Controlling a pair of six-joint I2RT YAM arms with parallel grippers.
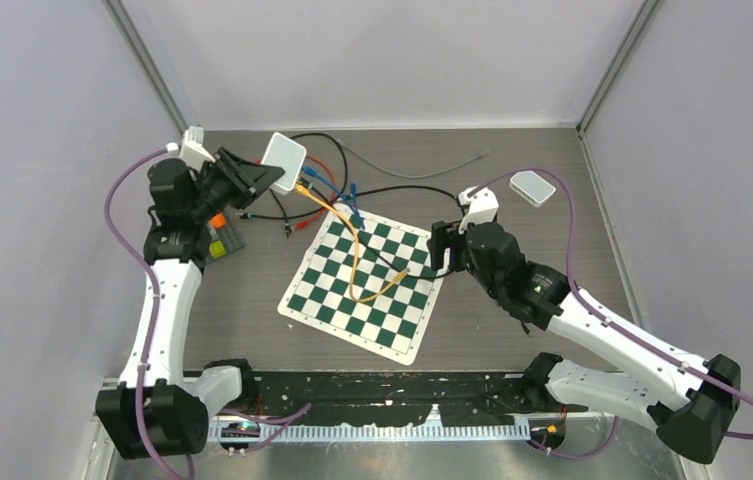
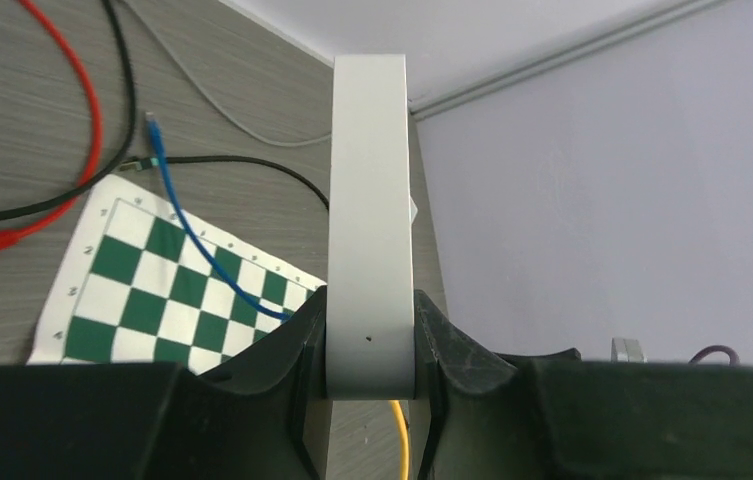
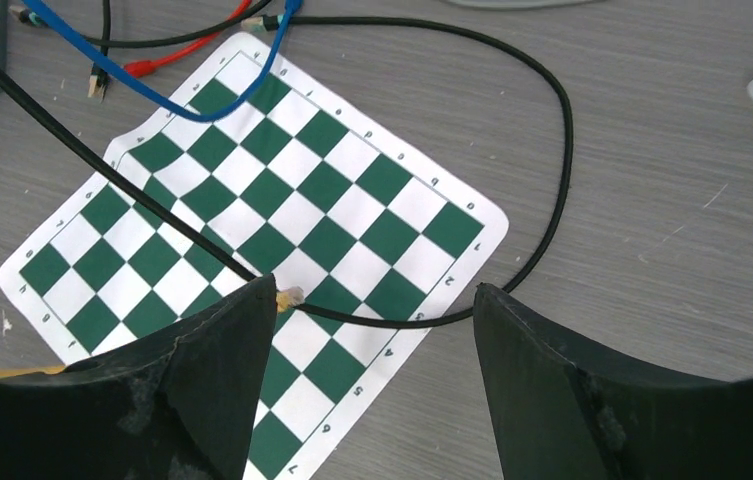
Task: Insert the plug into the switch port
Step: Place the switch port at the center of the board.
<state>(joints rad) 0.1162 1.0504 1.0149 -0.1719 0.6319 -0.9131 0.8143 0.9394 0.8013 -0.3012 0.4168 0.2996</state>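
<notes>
My left gripper point(image 1: 255, 180) is shut on the white switch point(image 1: 283, 155) and holds it lifted at the back left of the table. In the left wrist view the switch point(image 2: 370, 200) stands edge-on between the fingers of the left gripper point(image 2: 370, 345); its ports are hidden. The yellow cable point(image 1: 354, 262) runs from under the switch across the chess mat point(image 1: 324, 300). Its plug point(image 3: 290, 296), yellow with a clear tip, lies on the mat beside my right gripper's left fingertip point(image 3: 257, 300). The right gripper point(image 3: 377, 300) hovers open over the mat's right edge, holding nothing.
A black cable point(image 3: 552, 180) loops across the mat under the right gripper. Blue point(image 1: 327, 185), red and grey cables lie at the back. A second white box point(image 1: 533, 187) sits at the back right. A grey brick plate point(image 1: 224, 240) lies by the left arm.
</notes>
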